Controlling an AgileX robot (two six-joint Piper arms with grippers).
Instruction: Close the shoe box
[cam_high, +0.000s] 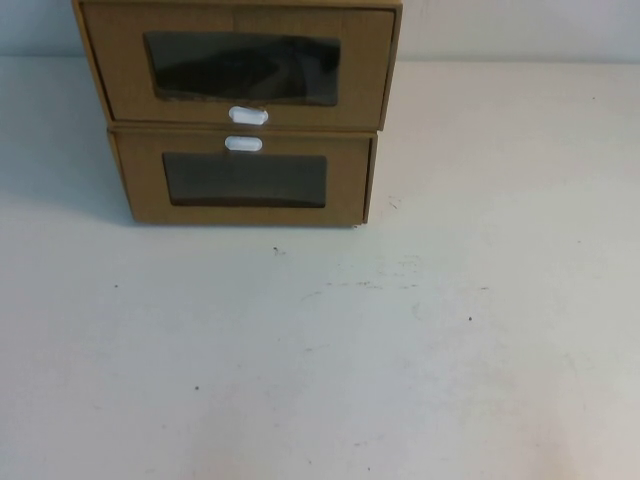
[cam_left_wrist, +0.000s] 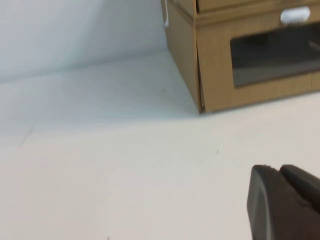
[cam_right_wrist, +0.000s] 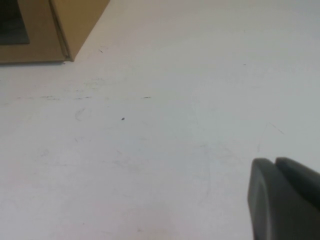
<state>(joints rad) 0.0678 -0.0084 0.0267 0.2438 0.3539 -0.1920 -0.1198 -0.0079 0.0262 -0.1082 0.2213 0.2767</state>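
Observation:
The shoe box (cam_high: 240, 70) is the upper of two stacked brown cardboard boxes at the far middle of the table. It has a wide dark window and a white oval tab (cam_high: 248, 115) below the window. Its front looks slightly forward of the box beneath. Only a strip of it shows in the left wrist view (cam_left_wrist: 230, 4). Neither gripper shows in the high view. My left gripper (cam_left_wrist: 277, 169) is shut and empty above the bare table, well short of the boxes. My right gripper (cam_right_wrist: 274, 161) is shut and empty, also over bare table.
The lower cardboard box (cam_high: 245, 180) has its white tab (cam_high: 243, 144) above its window; it also shows in the left wrist view (cam_left_wrist: 220, 75), and its corner shows in the right wrist view (cam_right_wrist: 75, 25). The white table (cam_high: 320, 350) spreads in front of the boxes.

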